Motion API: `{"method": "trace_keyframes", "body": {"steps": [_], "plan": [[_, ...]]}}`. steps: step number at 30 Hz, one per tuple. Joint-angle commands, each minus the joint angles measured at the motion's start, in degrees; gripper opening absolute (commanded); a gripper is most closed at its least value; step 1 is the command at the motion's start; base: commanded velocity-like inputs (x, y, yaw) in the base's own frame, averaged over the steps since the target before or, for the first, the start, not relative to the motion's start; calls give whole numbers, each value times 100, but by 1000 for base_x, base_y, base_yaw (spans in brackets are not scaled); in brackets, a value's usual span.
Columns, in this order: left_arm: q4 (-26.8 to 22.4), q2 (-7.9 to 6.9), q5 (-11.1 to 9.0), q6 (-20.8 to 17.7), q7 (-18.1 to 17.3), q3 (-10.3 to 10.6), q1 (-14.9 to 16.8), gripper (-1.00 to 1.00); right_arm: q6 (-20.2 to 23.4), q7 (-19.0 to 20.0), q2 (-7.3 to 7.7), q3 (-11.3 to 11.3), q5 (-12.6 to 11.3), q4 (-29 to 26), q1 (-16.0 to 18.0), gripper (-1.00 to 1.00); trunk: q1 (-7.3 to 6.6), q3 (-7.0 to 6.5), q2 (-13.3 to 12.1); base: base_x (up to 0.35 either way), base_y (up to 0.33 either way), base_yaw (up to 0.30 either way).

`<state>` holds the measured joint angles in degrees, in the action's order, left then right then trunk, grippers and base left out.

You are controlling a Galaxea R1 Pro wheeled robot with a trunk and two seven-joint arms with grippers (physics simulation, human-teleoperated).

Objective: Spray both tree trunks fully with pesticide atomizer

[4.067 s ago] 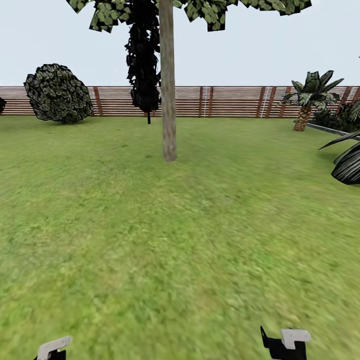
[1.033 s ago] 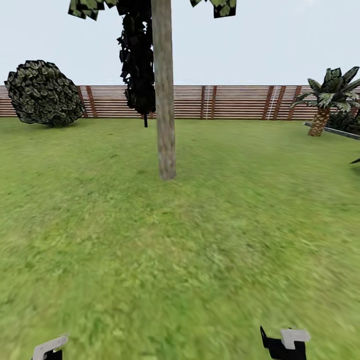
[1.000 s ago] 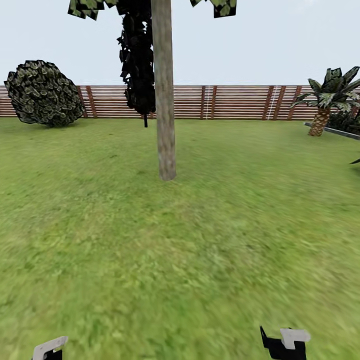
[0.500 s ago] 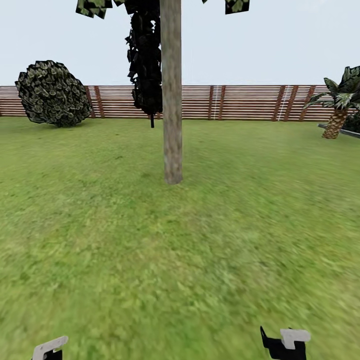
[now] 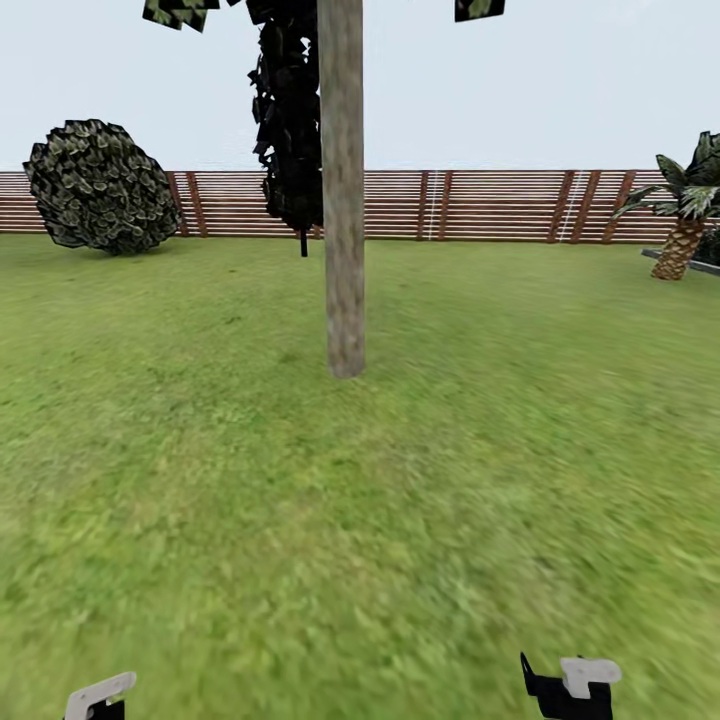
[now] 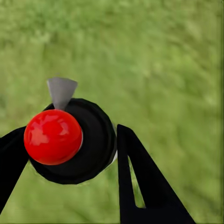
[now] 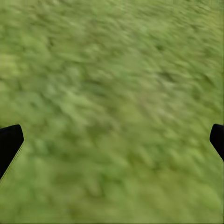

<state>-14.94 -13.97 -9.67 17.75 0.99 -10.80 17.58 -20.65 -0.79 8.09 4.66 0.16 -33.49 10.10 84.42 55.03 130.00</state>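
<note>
In the left wrist view the pesticide atomizer (image 6: 91, 149) is a round black body with a red knob (image 6: 52, 136) and a grey nozzle (image 6: 61, 91). My left gripper (image 6: 70, 142) is shut on it, one black finger on each side, above blurry grass. One tree stands straight ahead, and its thick mottled tree trunk (image 5: 343, 220) rises from the lawn several steps away. No whitish speckles show on the bark. The left gripper (image 5: 98, 695) and right gripper (image 5: 572, 685) peek in at the head view's lower edge. My right gripper (image 7: 112, 140) is open over bare grass.
A black-leaved thin-stemmed tree (image 5: 290, 130) stands behind the trunk. A round bush (image 5: 100, 187) is at the far left and a small palm (image 5: 685, 215) at the far right, both by the brown slat fence (image 5: 480, 205). Open lawn (image 5: 400, 520) lies between me and the trunk.
The whole view has advanced toward the tree and turned slightly, so the trunk looks larger and its base sits lower. Both grippers keep their places in the view.
</note>
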Motion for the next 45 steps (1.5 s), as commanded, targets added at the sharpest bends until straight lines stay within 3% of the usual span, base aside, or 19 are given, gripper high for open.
{"method": "trace_keyframes", "body": {"steps": [1,42,45], "plan": [[-1,0,0,0,-2,-1,0,-100,0,0,0,0,1,0,-1,100,0,0,0,343,0,0],[8,0,0,4,-2,-1,0,-100,0,0,0,0,1,0,0,100,0,0,0,343,0,0],[8,-7,-85,15,-2,-8,0,-100,0,0,0,0,1,0,0,100,0,0,0,343,0,0]]}}
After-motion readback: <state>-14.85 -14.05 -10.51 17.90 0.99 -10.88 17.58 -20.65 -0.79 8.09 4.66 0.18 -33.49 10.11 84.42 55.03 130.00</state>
